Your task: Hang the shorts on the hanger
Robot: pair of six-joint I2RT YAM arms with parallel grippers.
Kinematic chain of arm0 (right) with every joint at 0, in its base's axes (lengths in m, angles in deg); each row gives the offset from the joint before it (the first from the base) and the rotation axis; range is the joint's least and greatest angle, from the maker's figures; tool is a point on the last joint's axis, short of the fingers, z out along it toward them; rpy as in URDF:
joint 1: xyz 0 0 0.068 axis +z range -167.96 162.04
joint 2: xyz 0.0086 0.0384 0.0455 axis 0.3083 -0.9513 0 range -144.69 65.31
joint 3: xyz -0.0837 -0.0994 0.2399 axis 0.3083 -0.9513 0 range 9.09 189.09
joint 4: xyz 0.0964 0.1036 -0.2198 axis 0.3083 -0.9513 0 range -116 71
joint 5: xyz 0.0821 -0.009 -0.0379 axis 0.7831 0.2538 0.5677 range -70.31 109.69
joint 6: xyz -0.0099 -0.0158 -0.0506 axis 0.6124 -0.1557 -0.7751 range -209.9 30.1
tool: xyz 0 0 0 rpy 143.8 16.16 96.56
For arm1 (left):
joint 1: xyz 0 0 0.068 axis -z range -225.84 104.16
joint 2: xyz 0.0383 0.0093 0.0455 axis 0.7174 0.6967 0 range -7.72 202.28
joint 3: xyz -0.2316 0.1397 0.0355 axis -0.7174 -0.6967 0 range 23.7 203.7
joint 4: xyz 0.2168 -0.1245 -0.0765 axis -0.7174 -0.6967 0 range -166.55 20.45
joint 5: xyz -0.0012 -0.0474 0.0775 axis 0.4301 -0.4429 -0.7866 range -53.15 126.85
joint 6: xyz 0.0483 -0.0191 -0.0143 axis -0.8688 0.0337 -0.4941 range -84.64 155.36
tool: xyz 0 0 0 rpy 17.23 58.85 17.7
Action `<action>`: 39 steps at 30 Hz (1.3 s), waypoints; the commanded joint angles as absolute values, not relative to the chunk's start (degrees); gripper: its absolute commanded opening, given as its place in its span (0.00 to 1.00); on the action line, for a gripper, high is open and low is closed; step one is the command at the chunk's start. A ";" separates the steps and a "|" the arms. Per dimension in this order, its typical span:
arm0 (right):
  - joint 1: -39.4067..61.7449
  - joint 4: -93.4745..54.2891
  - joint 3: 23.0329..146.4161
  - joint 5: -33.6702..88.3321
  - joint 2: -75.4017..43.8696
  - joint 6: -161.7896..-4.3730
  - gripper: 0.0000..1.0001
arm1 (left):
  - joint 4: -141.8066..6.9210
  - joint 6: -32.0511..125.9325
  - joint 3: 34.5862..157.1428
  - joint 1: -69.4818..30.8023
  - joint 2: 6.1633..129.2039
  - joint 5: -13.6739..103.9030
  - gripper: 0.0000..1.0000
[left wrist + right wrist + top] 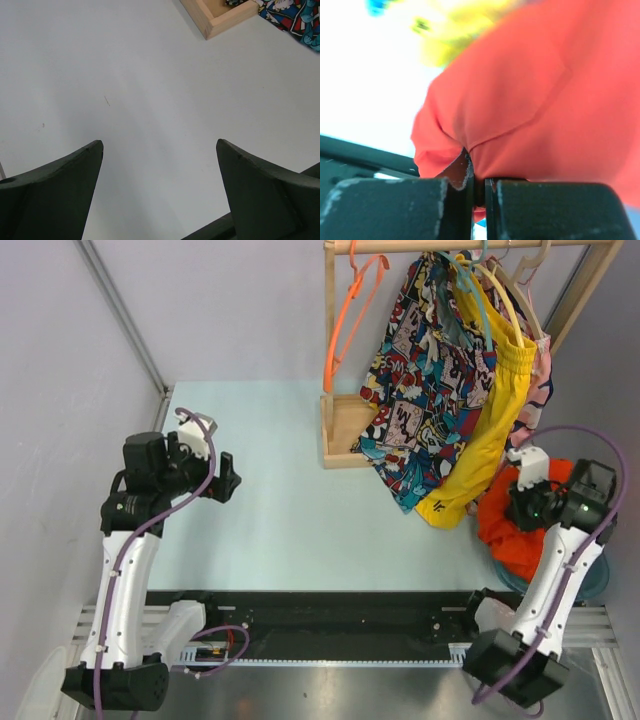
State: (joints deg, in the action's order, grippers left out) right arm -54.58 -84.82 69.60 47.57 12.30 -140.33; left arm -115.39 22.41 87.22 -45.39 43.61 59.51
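While the left tool (pixel 159 145) gapes above the table (pixel 150 75), the right tool (pixel 479 186) seemingly pinches the shorts (pixel 530 100).

Orange-red shorts (pixel 505 540) crumpled at right, thin orange hanger (pixel 331 360) hanging

Looking down on a pale mint table (pixel 300 520) filling the centre of the frame. Facing plain lilac-grey walls (pixel 240 310) along the top and left, with a thin metal post (pixel 120 310) slanting through the upper left. Finding a light wooden rack (pixel 344 430) standing at upper right, a black rail (pixel 330 615) running along the bottom, soft even light falling throughout.
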 commanded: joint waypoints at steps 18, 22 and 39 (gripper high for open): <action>-3.21 -90.89 96.97 61.35 3.63 -119.25 0.00 | -113.93 27.89 93.13 -45.31 45.19 60.85 1.00; 6.63 -88.71 102.42 58.28 -1.91 -118.73 0.00 | -114.19 28.59 93.57 -45.31 46.24 61.55 1.00; 0.33 -67.94 86.01 64.65 -19.58 -101.83 0.62 | -119.55 21.22 93.05 -45.40 46.95 66.03 1.00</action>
State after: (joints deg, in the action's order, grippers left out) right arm 7.01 -70.87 96.59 68.05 -17.45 -104.14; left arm -118.25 25.84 93.45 -45.39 48.20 63.22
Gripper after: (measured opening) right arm 0.293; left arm 0.996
